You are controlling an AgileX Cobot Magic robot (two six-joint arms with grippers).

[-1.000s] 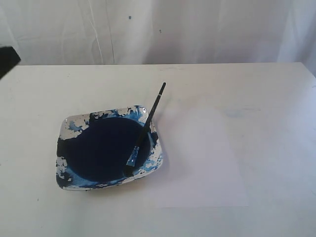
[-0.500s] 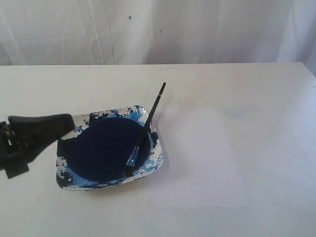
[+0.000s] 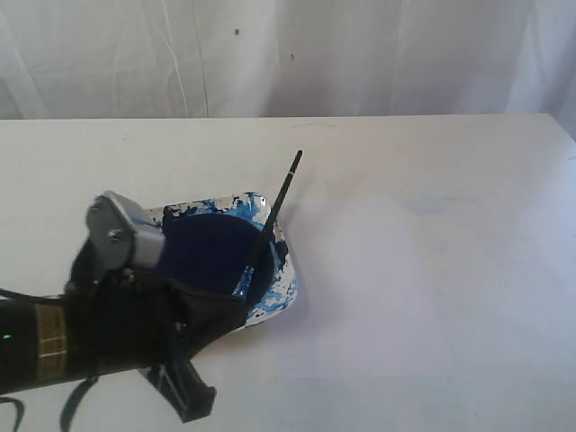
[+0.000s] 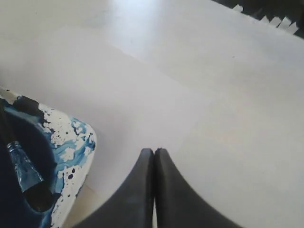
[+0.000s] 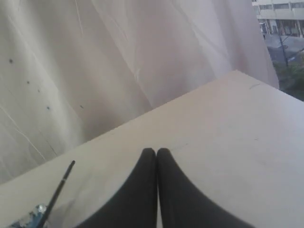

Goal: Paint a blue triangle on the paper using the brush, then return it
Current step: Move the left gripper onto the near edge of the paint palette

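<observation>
Left hand (image 4: 154, 152) newly beside brush (image 3: 270, 220)

- Brush (image 3: 274, 211): thin black handle, smooth, slight sheen; silvery metal ferrule (image 4: 21, 164), stained blue.
- Dish (image 3: 284, 290): glossy white rim, blotched blue.
- Paint pool (image 3: 207, 250): dark blue, wet-looking.
- Paper (image 3: 378, 297): white, matt, smooth.
- Table (image 3: 468, 162): off-white, matt, smooth.
- Curtain (image 3: 378, 54): white cloth, soft folds.
- Left gripper (image 4: 154, 151), right gripper (image 5: 156, 151): matt black, plastic-looking.
- Wrist block (image 3: 121, 232): silvery grey, dull metallic.
</observation>
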